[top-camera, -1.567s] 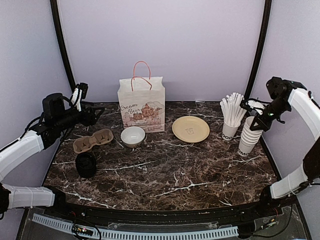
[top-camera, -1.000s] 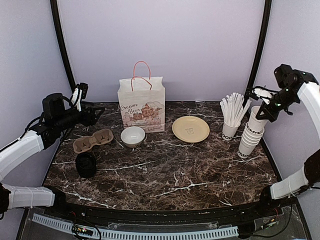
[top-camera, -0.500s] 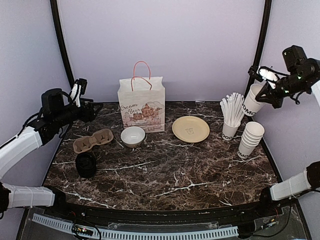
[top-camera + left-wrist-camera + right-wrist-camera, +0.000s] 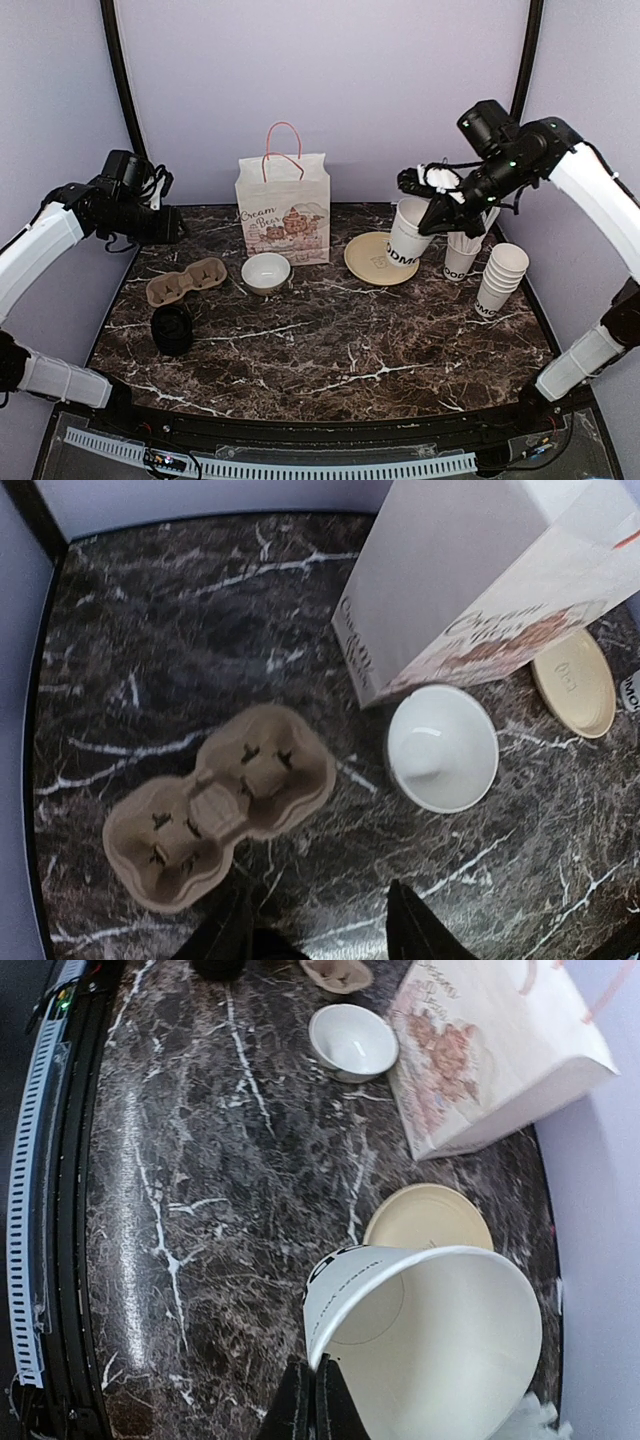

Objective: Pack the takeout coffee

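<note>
No takeout coffee shows in any view. My right gripper (image 4: 432, 200) (image 4: 318, 1385) is shut on the rim of an empty, lidless white paper cup (image 4: 408, 242) (image 4: 430, 1330) with black lettering near its base. It holds the cup tilted in the air above the yellow plate (image 4: 372, 268) (image 4: 430, 1220). My left gripper (image 4: 168, 228) (image 4: 325, 932) hangs open over the back left of the table with nothing between its fingers. It is just near of the brown two-cup cardboard carrier (image 4: 187, 280) (image 4: 220, 810).
A paper bag (image 4: 283, 210) (image 4: 470, 580) with pink handles stands at the back. A white bowl (image 4: 266, 272) (image 4: 443, 748) sits before it. Black lids (image 4: 172, 330) are stacked at the left. A stack of cups (image 4: 500, 280) and a cup of white sticks (image 4: 460, 262) stand at the right.
My right gripper lifted one cup off the stack and carried it left, over the plate. My left arm drew back and turned its wrist downward, and its jaws narrowed somewhat.
</note>
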